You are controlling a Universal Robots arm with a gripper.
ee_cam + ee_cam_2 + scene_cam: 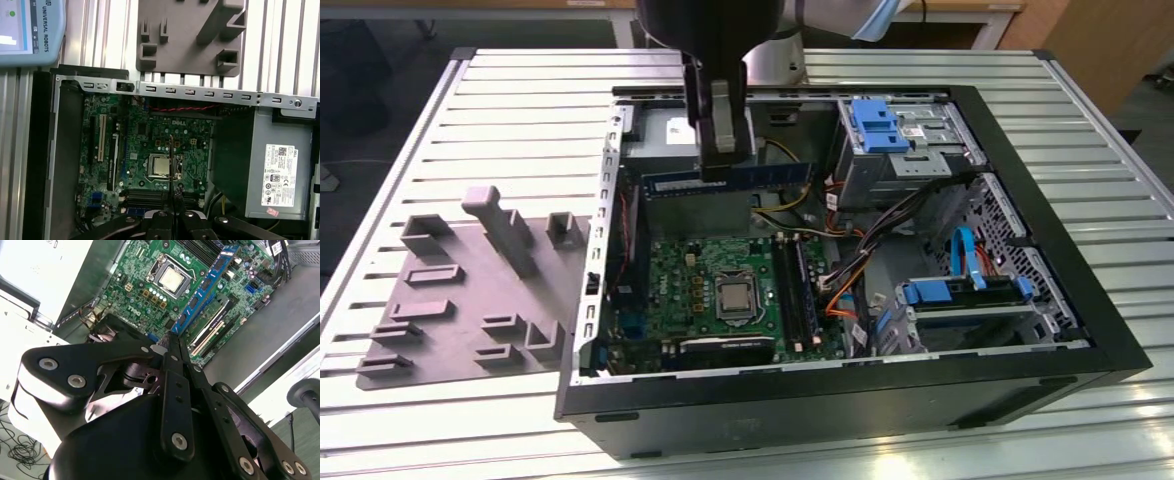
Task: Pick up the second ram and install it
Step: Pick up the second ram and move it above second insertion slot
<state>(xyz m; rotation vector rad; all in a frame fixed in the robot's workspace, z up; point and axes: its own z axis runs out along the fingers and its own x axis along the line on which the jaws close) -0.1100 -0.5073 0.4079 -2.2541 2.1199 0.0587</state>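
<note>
Scene: open computer case (854, 400) lying on a slatted metal surface (520, 90), looked down into in the exterior view.
Gripper: gripper (716, 160) reaching down over the open case, above the green motherboard (700, 270) on the side nearest the grey power supply (280, 170).
Fingers: fingers (175, 380) pinched shut on the second ram (774, 178), gripping its flat faces near the middle of its upper long edge.
Second ram: held level in the air with its contact edge facing down, above the board between the power supply and the processor socket (736, 298). Not seated in any slot.
Handling, as a judgement: light, thin and stiff, and unlikely to sag. Chips and contact edge looked fragile. Best gripped across the flat faces along the top edge, near the centre, so it would not tip.
Counts: one ram in the fingers, one motherboard, one processor socket, one power supply, one grey holder tray (454, 300) beside the case, two blue drive brackets (881, 125). Number of memory slots could not be told.
</note>
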